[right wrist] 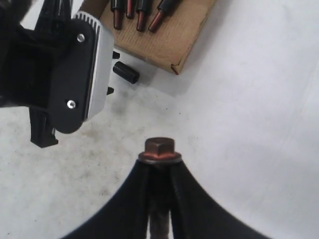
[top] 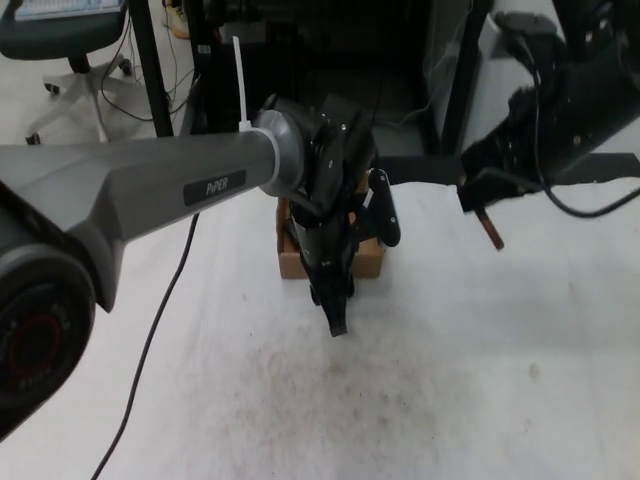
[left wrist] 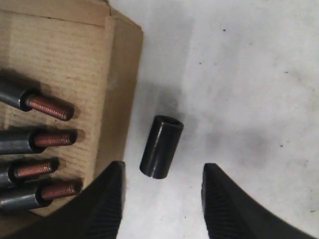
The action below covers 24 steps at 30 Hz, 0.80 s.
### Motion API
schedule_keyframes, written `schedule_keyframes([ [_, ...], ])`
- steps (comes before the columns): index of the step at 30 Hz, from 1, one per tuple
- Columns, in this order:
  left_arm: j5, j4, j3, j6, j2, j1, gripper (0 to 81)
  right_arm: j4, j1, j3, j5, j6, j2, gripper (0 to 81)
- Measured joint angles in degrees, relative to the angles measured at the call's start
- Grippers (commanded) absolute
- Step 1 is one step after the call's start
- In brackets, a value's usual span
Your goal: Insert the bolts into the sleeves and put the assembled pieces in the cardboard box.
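A black sleeve [left wrist: 161,146] lies on the white bench right beside the cardboard box [left wrist: 65,64]. My left gripper [left wrist: 162,199] hangs open over it, one finger on each side, touching nothing. Several assembled pieces [left wrist: 35,139] with copper threads sticking out lie in the box. My right gripper [right wrist: 159,167] is shut on a copper bolt [right wrist: 159,151], whose hex head shows just past the fingertips. In the high view that bolt [top: 491,230] hangs from the right gripper [top: 478,205] above the bench, off to the right of the box [top: 368,262].
The left arm [top: 150,190] stretches across the left half of the bench, and a black cable [top: 150,340] trails under it. White bench surface lies open in front and to the right of the box. The left gripper's body [right wrist: 65,74] stands close beside the sleeve [right wrist: 125,72].
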Motion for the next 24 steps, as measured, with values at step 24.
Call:
schedule_keyframes([
  [24, 2.05, 0.75, 0.0, 0.34, 1.61, -0.02, 45.2, -3.04, 0.0, 3.25, -2.11, 0.11, 0.0, 0.8],
])
